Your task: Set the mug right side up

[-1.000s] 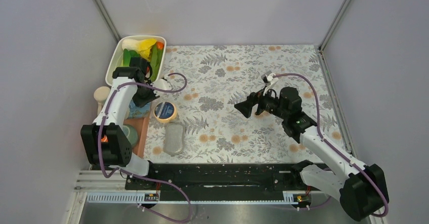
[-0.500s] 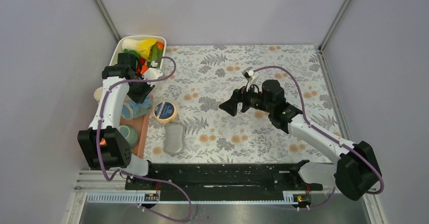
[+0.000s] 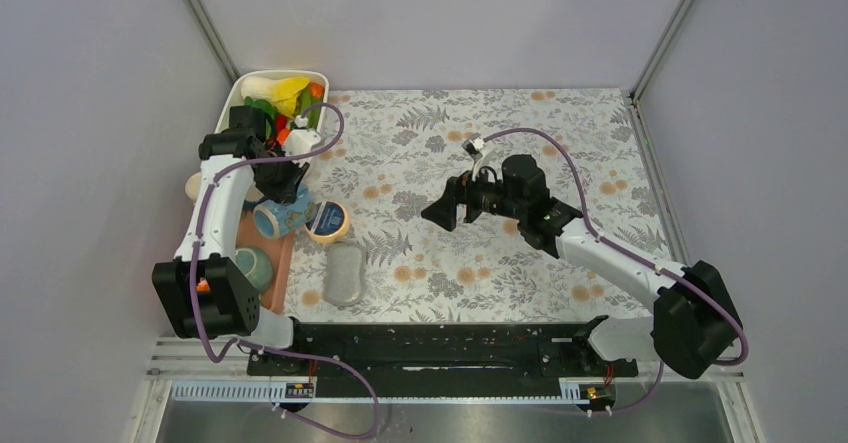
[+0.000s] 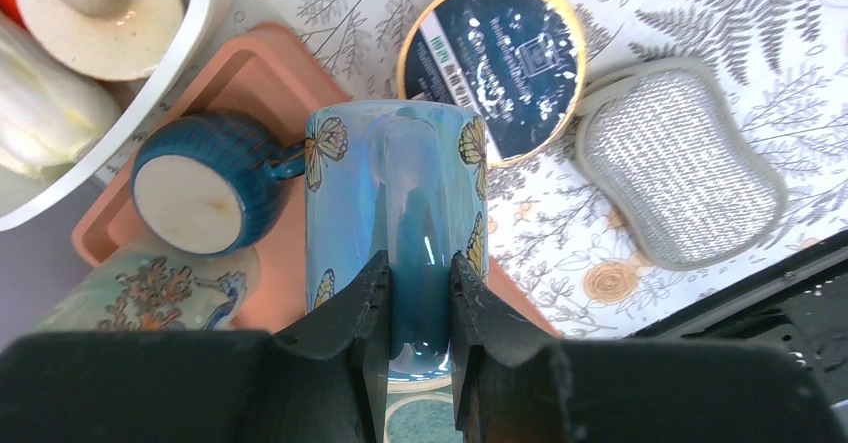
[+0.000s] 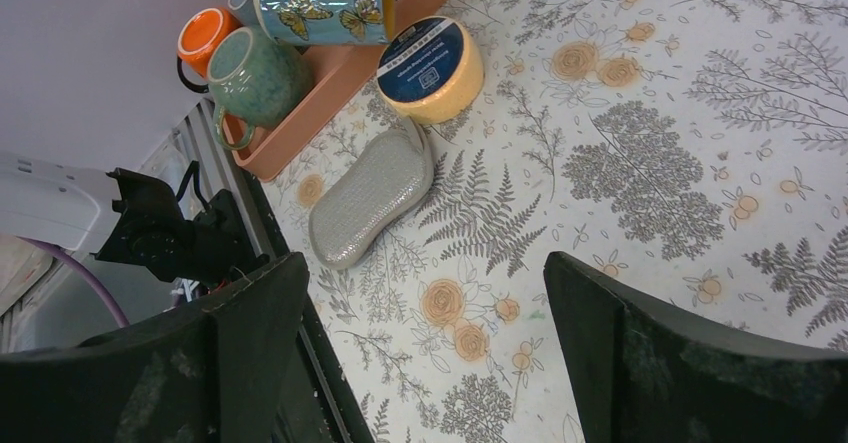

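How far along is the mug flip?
Done: left gripper is clamped on the handle of the light-blue butterfly mug. In hand: mug held on its side over the terracotta tray. Left: finish turning it upright and set it down. Moving left: right gripper, open.

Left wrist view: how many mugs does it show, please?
4: butterfly mug in the left tool; dark blue mug, base up, beside it; coral-patterned mug lower left; teal mug bottom centre. Others possibly hidden.
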Controlling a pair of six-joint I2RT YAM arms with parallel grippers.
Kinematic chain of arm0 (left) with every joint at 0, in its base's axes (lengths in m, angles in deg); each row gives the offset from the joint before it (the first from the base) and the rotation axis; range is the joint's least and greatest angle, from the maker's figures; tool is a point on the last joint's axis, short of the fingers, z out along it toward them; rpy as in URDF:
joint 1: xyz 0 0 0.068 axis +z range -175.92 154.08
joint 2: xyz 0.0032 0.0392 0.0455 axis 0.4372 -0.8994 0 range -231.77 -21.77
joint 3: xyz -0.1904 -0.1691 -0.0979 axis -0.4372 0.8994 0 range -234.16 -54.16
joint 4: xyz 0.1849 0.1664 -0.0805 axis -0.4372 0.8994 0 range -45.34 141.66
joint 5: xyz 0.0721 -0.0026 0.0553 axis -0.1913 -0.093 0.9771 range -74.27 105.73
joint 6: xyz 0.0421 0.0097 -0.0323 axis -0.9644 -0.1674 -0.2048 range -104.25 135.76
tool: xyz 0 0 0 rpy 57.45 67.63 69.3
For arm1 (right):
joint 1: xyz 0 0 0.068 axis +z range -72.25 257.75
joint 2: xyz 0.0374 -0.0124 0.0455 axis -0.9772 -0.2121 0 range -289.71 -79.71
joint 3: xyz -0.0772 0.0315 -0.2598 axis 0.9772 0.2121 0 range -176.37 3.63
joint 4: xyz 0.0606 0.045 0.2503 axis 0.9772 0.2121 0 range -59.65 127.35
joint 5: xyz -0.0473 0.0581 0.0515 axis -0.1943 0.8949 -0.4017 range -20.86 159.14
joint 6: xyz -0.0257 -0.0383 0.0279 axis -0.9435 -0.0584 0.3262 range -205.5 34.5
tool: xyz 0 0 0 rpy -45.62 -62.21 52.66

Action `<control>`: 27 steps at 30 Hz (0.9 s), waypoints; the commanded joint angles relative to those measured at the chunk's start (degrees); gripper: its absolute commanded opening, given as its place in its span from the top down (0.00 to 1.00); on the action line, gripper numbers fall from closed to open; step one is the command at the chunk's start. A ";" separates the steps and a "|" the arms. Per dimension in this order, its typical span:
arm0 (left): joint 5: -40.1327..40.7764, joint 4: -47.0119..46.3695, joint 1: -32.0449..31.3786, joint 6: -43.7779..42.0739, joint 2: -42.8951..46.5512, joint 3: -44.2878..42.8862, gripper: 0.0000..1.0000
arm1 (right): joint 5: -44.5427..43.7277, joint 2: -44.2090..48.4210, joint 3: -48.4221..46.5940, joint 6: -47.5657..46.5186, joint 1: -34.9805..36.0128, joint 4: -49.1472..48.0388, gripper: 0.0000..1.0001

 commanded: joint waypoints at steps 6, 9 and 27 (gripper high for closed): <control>-6.88 -2.17 -1.80 4.20 3.47 -5.32 1.00 | 3.76 -6.75 -8.61 0.27 3.28 -3.00 0.02; -8.61 -1.92 -3.60 5.35 3.24 -5.51 1.00 | 4.50 -8.81 -9.73 1.31 3.34 -4.39 0.02; -15.04 -4.56 -22.37 16.21 3.14 -11.95 1.00 | 6.50 -7.00 -5.33 -1.24 3.17 -6.35 0.00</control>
